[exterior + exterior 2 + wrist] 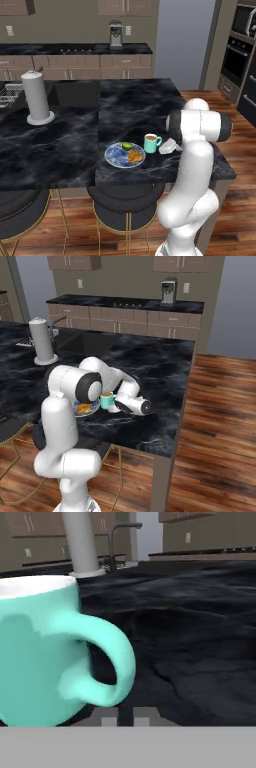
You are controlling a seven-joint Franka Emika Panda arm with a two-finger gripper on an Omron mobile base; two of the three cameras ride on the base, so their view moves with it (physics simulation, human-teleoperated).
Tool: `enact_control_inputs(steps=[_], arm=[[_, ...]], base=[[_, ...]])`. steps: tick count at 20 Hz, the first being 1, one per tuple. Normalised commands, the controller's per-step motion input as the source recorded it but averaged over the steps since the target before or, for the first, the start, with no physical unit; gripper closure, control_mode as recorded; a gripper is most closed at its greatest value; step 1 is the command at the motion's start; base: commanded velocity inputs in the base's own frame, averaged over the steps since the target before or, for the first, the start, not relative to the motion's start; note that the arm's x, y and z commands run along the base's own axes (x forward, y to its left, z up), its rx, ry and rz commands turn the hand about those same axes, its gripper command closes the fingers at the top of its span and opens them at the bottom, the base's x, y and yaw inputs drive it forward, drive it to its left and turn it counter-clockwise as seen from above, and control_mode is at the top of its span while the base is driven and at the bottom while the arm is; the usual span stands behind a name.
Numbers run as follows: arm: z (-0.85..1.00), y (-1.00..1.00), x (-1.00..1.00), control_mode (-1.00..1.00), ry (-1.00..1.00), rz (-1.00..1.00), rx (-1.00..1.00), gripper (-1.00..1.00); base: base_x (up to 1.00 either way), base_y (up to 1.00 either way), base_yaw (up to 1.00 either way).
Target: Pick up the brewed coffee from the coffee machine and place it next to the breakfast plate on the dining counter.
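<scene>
The brewed coffee (pixel 151 144) is a teal mug that stands on the dining counter (pixel 135 105), just right of the breakfast plate (pixel 114 156). The mug's handle points at my gripper (pixel 162 144), which reaches in low from the right. In the hand view the mug (pixel 40 657) looms at the left and its handle curves down to my gripper (pixel 125 718), whose tips stand close together right under it. From the right base the mug (pixel 106 401) sits between the plate (pixel 85 408) and my gripper (pixel 113 403). The coffee machine (pixel 116 34) stands on the far worktop.
A tall grey paper-towel roll (pixel 38 95) stands on the island's left part, beside a sink and a dish rack (pixel 7 95). Black round stools (pixel 127 205) sit under the near edge. The island's right edge (pixel 187 386) drops to wooden floor.
</scene>
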Motion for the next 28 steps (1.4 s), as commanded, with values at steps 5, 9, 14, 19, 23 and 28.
enact_control_inputs(steps=[5,9,14,19,23,28], arm=[[0.01,0.03,0.01,-1.00,0.00,0.00,-0.05,-1.00],[0.43,0.07,-0.35,-1.00,0.00,0.00,-0.11,-1.00],[0.94,0.05,-0.64,-1.00,-0.06,0.02,-0.07,-1.00],[1.00,0.00,-0.72,-1.00,-0.12,0.06,-0.05,-1.00],[1.00,-0.15,-0.96,-1.00,-0.24,0.18,0.00,-1.00],[1.00,-0.31,-1.00,-1.00,-0.12,0.29,-0.03,-1.00]], base=[[0.00,0.00,0.00],[0.00,0.00,0.00],[0.00,0.00,0.00],[0.00,0.00,0.00],[0.00,0.00,0.00],[0.00,0.00,0.00]])
